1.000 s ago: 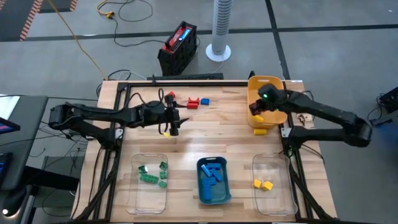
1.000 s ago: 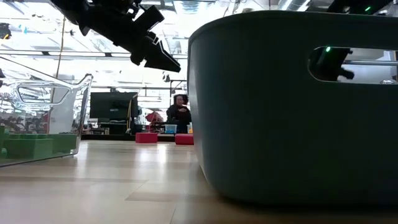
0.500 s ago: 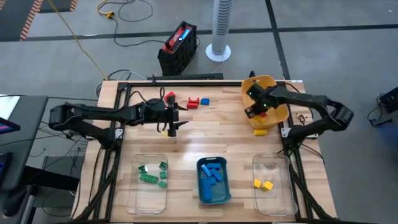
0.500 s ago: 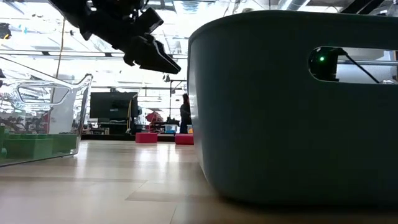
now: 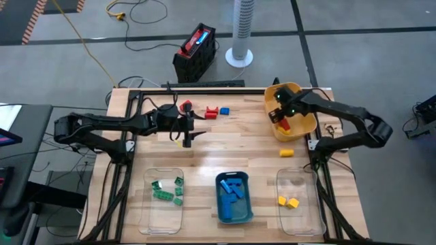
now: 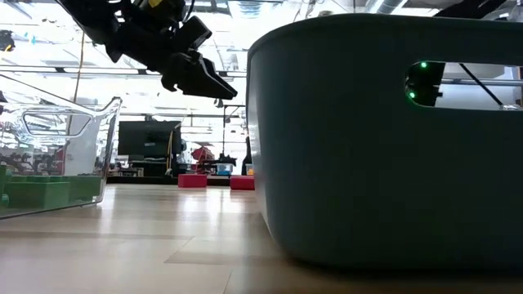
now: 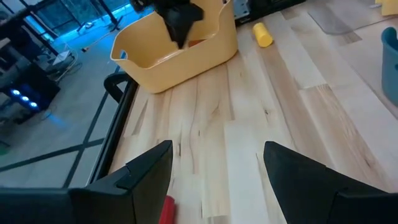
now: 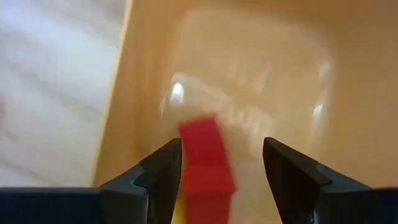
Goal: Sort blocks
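Note:
My right gripper [image 5: 281, 114] is open inside the yellow bin [image 5: 303, 92] at the table's far right. In its wrist view, its fingers stand either side of a red block [image 8: 205, 162] on the bin's floor, with a gap only on the right side. The red block [image 5: 285, 124] also shows from above. My left gripper [image 5: 185, 134] hovers open over the table's left middle, nothing between its fingers [image 7: 214, 162]. A yellow block [image 5: 178, 142] lies just beside it. Two red blocks [image 5: 211, 112] and a blue block [image 5: 225, 110] lie near the far edge. Another yellow block [image 5: 287, 152] lies in front of the yellow bin.
Along the near edge stand a clear bin [image 5: 165, 204] with green blocks, a teal bin [image 5: 234, 201] with blue blocks and a clear bin [image 5: 298, 184] with yellow blocks. The teal bin [image 6: 384, 139] fills the low view's right. Bare wood lies between the arms.
My right arm has swung its elbow inward while its gripper stayed in the yellow bin. The bin has been nudged a little toward the table's left. The yellow block that lay against the bin's near wall now lies apart from it, nearer the near edge.

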Controlling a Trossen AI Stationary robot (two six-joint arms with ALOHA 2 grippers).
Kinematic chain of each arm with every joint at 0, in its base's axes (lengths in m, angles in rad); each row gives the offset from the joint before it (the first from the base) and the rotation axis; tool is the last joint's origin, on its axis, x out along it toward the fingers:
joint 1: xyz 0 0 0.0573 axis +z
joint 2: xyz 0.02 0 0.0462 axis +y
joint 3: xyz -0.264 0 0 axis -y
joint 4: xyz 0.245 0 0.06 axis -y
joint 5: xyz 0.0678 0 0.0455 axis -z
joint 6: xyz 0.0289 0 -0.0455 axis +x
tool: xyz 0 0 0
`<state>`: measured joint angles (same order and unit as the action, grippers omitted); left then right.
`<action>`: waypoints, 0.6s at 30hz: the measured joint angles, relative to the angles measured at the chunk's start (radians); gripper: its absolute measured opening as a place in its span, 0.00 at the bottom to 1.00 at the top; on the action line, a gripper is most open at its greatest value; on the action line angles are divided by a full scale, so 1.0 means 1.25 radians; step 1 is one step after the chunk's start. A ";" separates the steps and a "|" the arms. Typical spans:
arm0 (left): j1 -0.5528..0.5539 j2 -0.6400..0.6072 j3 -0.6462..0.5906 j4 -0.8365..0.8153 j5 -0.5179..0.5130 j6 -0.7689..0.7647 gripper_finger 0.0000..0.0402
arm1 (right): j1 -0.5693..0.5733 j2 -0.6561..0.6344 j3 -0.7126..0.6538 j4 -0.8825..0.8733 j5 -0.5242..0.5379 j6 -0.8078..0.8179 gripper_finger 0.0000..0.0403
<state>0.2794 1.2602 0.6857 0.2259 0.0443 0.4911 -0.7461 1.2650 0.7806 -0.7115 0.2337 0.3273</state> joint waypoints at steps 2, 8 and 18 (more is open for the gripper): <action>0.000 0.000 0.000 0.000 -0.001 0.005 0.61 | -0.012 -0.004 0.023 0.002 0.028 -0.022 0.58; 0.000 0.000 0.000 -0.008 -0.001 0.004 0.61 | -0.104 0.040 0.072 -0.032 0.055 -0.053 0.56; 0.000 0.000 0.000 -0.010 -0.001 0.010 0.61 | -0.151 0.098 0.110 0.031 0.085 -0.057 0.55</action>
<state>0.2790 1.2602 0.6857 0.2138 0.0429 0.5034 -0.9349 1.3875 0.9183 -0.6731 0.3404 0.2556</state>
